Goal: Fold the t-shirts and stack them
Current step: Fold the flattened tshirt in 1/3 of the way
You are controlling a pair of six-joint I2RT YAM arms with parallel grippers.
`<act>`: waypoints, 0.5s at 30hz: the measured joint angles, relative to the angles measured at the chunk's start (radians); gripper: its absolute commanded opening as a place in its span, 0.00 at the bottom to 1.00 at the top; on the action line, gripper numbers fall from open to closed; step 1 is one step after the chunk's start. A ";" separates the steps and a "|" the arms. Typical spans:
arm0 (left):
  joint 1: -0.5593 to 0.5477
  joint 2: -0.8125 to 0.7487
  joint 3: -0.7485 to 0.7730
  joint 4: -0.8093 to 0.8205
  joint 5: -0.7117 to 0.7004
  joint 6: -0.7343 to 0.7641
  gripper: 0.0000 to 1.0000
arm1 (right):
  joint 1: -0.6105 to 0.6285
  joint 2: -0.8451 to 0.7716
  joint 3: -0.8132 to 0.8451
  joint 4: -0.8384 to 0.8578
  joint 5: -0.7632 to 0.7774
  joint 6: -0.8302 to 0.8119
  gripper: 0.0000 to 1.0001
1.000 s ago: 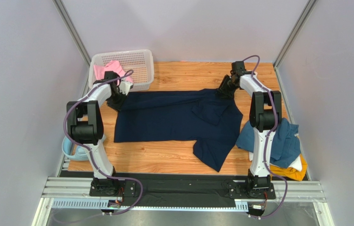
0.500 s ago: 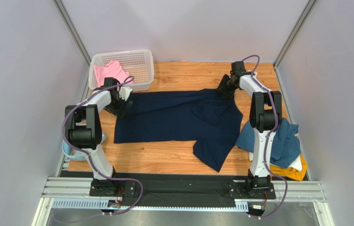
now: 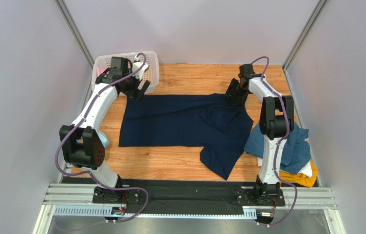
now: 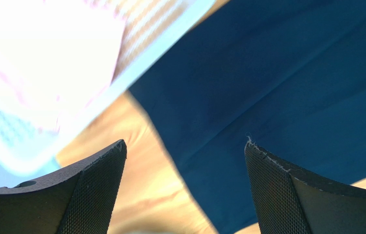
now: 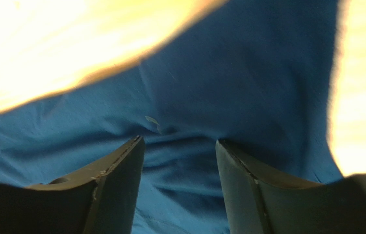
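**Navy tee flat, a gripper at each far corner**

On the table (image 3: 189, 78) the navy tee (image 3: 180, 122) lay spread, its long axis running left to right. The basket (image 3: 151, 73) stood just beyond the tee's far-left corner. The left gripper (image 3: 141, 91) hovered above that corner, fingers spread and empty. The right gripper (image 3: 232, 93) sat low at the far-right edge, fingers part-way apart over puckered cloth. Whether they pinched it could not be told.

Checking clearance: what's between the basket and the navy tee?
Bare table, a narrow wedge in the left wrist view; the basket rim nearly meets a corner of the navy tee there.
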 measured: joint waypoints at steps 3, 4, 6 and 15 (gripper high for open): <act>-0.083 0.029 0.076 -0.005 0.039 -0.024 0.96 | 0.000 -0.055 -0.022 -0.035 0.026 -0.009 0.71; -0.105 0.058 0.100 -0.003 0.050 -0.030 0.94 | 0.000 -0.075 -0.023 -0.042 0.031 -0.013 0.72; -0.130 0.144 0.147 0.001 0.069 -0.042 0.93 | 0.000 -0.112 -0.024 -0.053 0.039 -0.018 0.75; -0.129 0.522 0.266 -0.010 0.052 -0.053 0.91 | 0.033 -0.340 -0.179 -0.025 -0.011 -0.018 0.72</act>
